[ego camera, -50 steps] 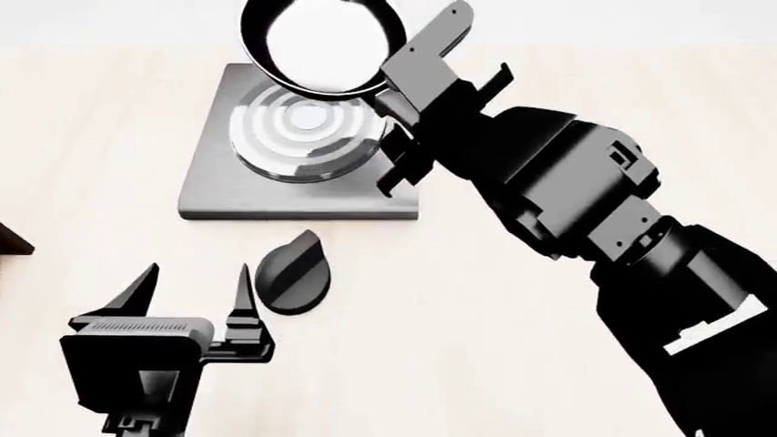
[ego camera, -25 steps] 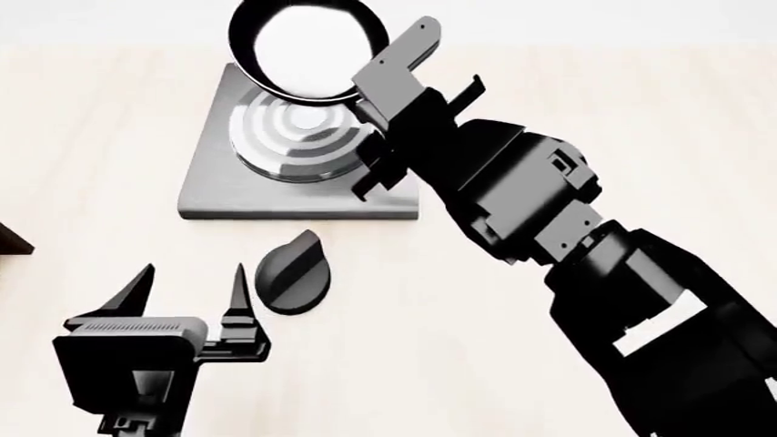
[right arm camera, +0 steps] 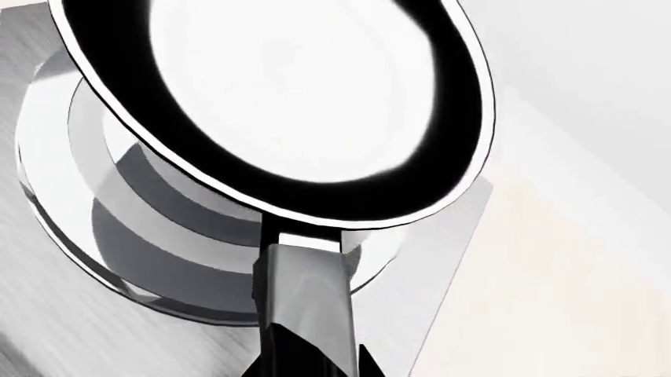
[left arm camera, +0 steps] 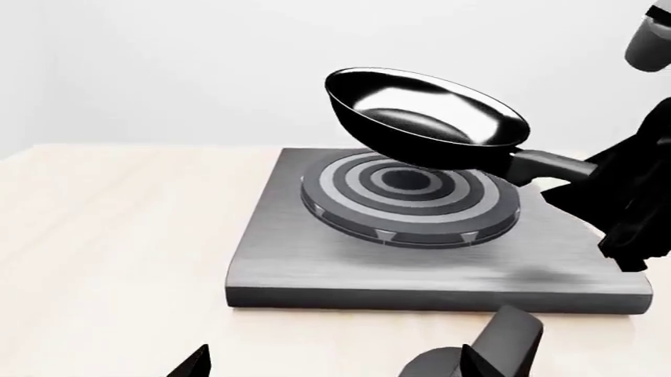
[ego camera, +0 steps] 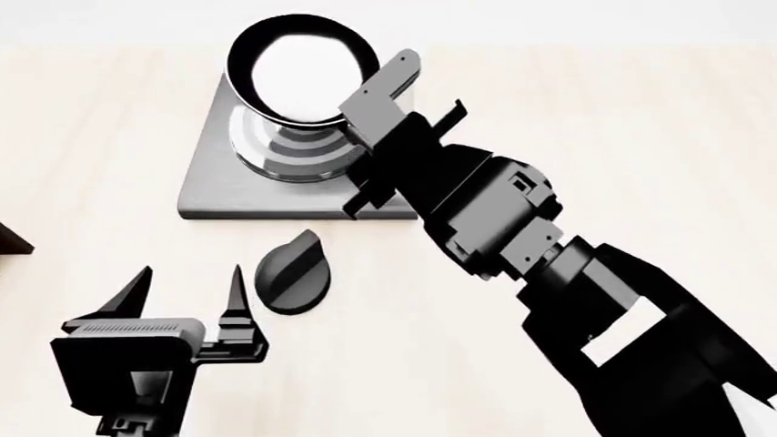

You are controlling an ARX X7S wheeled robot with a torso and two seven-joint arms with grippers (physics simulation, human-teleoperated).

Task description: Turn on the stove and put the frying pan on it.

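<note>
The frying pan (ego camera: 304, 66), black with a pale shiny inside, hangs tilted a little above the round ringed burner (ego camera: 291, 150) of the grey stove (ego camera: 213, 189), not touching it. My right gripper (ego camera: 378, 107) is shut on its handle (right arm camera: 304, 287). In the left wrist view the frying pan (left arm camera: 425, 114) floats over the burner (left arm camera: 409, 196) of the stove (left arm camera: 314, 271). The black knob (ego camera: 295, 273) lies on the table in front of the slab, just right of my open left gripper (ego camera: 188, 291), whose jaws hold nothing.
The light wooden table (ego camera: 607, 137) spreads out on all sides of the stove. A dark corner (ego camera: 10, 238) of some object pokes in at the left edge of the head view. My right arm (ego camera: 583, 300) crosses the table's right half.
My right arm has carried the frying pan leftward and slightly nearer, so it now hangs more squarely over the burner. The left gripper has barely moved.
</note>
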